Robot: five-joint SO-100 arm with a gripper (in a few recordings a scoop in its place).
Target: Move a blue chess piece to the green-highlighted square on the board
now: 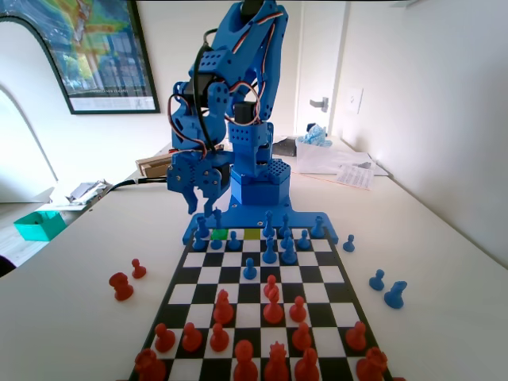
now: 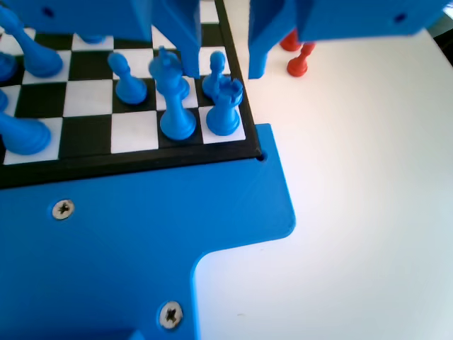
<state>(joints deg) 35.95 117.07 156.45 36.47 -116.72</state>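
Across the top middle and right of the wrist view, your gripper [image 2: 223, 53] hangs open and empty, one jaw over the board's [image 2: 85, 127] corner and one off its edge; bring both jaws down around one upright blue piece, such as the rook [image 2: 225, 106] on the corner square. In the fixed view the board's [image 1: 317, 274] long axis runs bottom to top toward the arm. The green square [image 1: 221, 235] sits in the far row, just right of the gripper [image 1: 198, 194].

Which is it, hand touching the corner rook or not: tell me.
Apart. In the wrist view the rook stands just below the open hand's fingertips, with gaps on both sides.
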